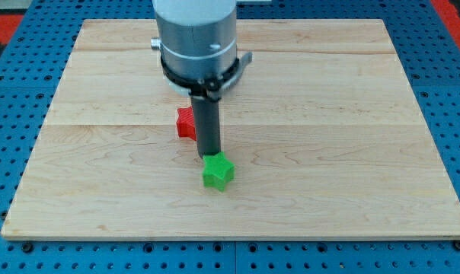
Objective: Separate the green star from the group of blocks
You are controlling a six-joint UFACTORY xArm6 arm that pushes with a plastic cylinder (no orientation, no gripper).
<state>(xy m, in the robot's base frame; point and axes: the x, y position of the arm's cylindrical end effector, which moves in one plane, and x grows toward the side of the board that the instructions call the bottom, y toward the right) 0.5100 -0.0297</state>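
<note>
Green star point(218, 172) touches my tip point(209, 156) at its top edge; no jaws, nothing held

- The arm point(196, 34) is a wide grey cylinder with a smooth, matte surface.
- A black ring goes around its lower edge, and a small grey tab stands out on each side.
- One small round screw shows on the grey front.
- Below hangs a straight dark rod point(208, 122), ending at my tip point(209, 156).
</note>
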